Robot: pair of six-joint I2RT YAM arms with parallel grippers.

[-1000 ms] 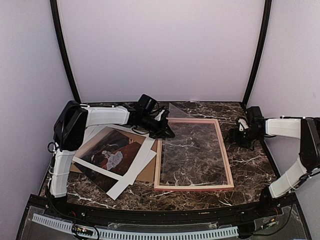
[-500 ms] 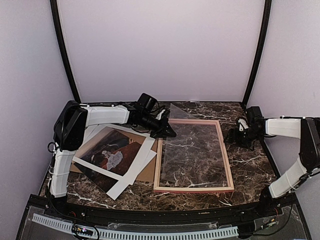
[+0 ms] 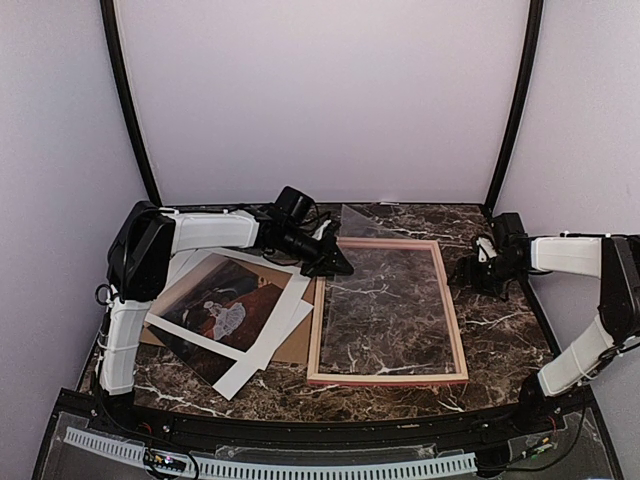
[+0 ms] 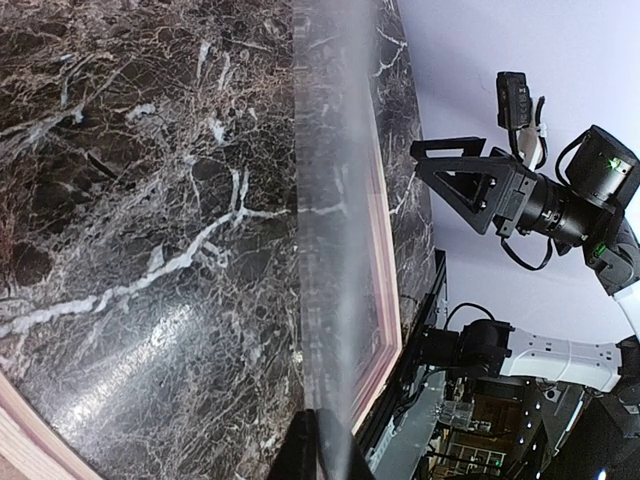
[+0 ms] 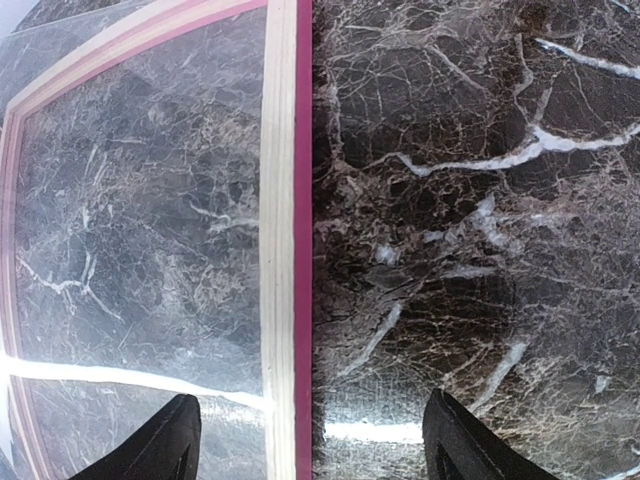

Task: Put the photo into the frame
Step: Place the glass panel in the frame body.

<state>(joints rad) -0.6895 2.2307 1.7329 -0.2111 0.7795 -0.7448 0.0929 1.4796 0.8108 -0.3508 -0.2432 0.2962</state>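
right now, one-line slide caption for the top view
Left hand holds the clear sheet over the frame; the photo lies beside it.

A pink-to-salmon wooden frame (image 3: 388, 377), thin-railed and rectangular, lies flat on the dark marble surface (image 3: 500, 330) right of centre, its long sides running from near edge to far, the veined stone showing through its opening. To its left, apart from it, the photo (image 3: 232, 303) lies face up and turned at an angle, a small white-dressed figure set in reddish-brown.
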